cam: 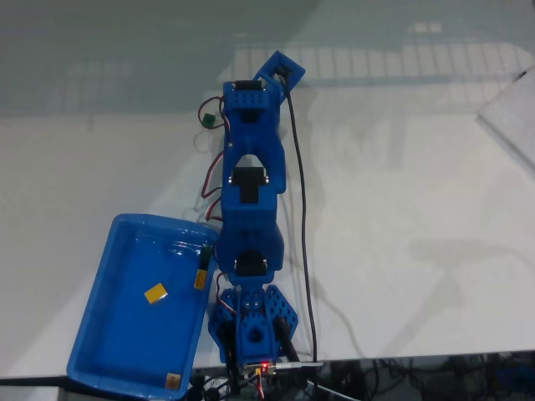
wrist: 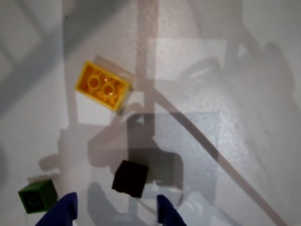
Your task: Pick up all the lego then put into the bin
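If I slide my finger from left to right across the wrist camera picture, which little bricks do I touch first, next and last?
Green brick → yellow brick → black brick.

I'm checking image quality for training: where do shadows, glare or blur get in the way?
Wrist view: soft focus, and the arm's shadow darkens the table around the black brick; the yellow brick stays well lit. Fixed view: window-light stripes on the table, glossy highlights on the blue bin.

fixed view looks down from high above the arm (cam: 251, 209); wrist view looks close down at the table (wrist: 225, 70).
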`<act>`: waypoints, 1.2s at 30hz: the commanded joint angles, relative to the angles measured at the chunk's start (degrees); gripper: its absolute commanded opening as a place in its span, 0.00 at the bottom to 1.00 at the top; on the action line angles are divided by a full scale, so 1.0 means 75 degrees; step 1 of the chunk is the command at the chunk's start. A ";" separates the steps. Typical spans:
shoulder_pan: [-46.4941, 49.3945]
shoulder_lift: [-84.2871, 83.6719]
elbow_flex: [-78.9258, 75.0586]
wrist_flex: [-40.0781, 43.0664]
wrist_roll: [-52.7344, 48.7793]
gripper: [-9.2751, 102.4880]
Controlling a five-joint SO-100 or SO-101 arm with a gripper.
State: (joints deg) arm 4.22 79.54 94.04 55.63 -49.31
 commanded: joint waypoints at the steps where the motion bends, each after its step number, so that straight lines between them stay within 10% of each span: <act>1: 0.0152 0.0129 -0.0434 0.0082 -0.0117 0.28; 36: 0.0023 -0.0750 -0.0996 0.0082 -0.0258 0.23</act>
State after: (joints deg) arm 5.27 73.39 90.18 56.16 -50.80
